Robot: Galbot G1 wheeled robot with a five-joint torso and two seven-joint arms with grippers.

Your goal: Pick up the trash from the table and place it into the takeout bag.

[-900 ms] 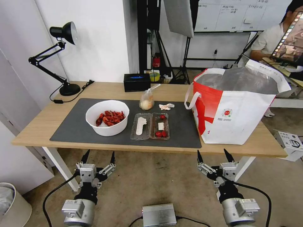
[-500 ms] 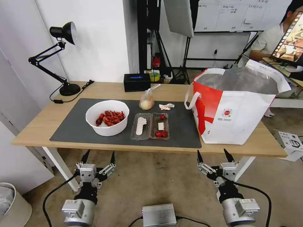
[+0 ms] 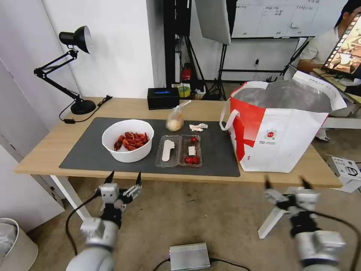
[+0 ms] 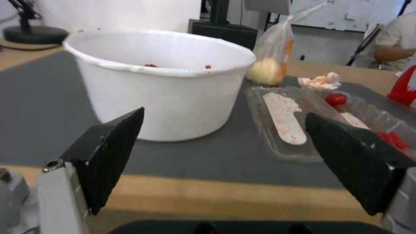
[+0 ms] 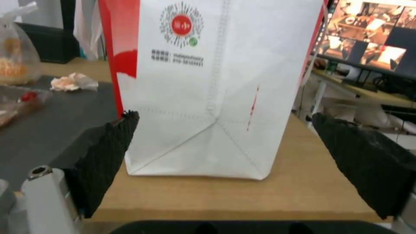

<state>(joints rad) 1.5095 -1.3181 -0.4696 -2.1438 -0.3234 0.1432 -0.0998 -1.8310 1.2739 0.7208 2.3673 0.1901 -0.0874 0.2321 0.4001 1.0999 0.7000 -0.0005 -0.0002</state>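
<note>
Bowl (image 3: pixel 128 145): rigid, probably light — take its rim; mid-mat, near table (image 3: pixel 45 156) front edge
Left gripper (image 3: pixel 124 180): jaws spread, empty; right gripper (image 3: pixel 284 185) likewise

Four trash items (image 3: pixel 128 145), one takeout bag (image 3: pixel 280 128)

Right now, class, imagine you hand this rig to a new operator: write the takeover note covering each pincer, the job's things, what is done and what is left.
Left pincer: open, empty, in front of the table edge, facing the white bowl of shells.
Right pincer: open, empty, before the takeout bag.
On the grey mat: bowl, clear tray, knotted bag, tissue. Takeout bag stands open at the table's right end.
Done: nothing bagged.
Left: all four pieces.
</note>
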